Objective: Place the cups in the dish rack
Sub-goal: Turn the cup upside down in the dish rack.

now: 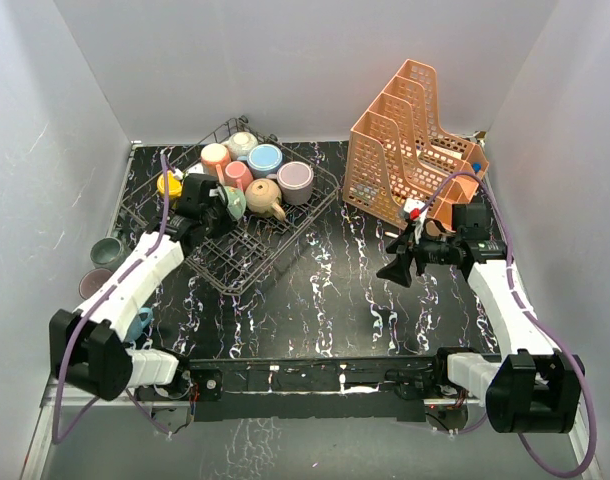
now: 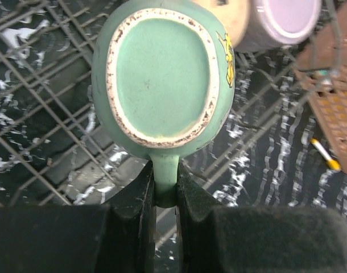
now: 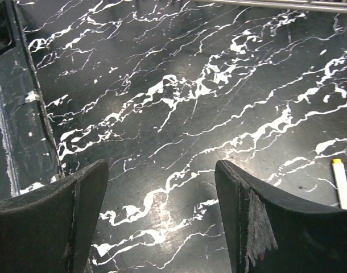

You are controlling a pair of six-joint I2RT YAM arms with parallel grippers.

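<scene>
One thin hold: left pincer (image 2: 166, 185) is clenching the handle of green cup (image 2: 162, 74); cup is risking swivelling against dish rack (image 1: 240, 270); right pincer (image 3: 162, 176) is hanging released.

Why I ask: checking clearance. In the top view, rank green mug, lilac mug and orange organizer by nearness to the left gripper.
1. green mug, held in the left gripper.
2. lilac mug, rightward in the dish rack.
3. orange organizer, far right.

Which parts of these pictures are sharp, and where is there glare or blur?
Top external: evenly lit, sharp. Left wrist: green cup sharp, left gripper dark and soft near the lens. Right wrist: table in focus with faint sheen, right gripper dark.
</scene>
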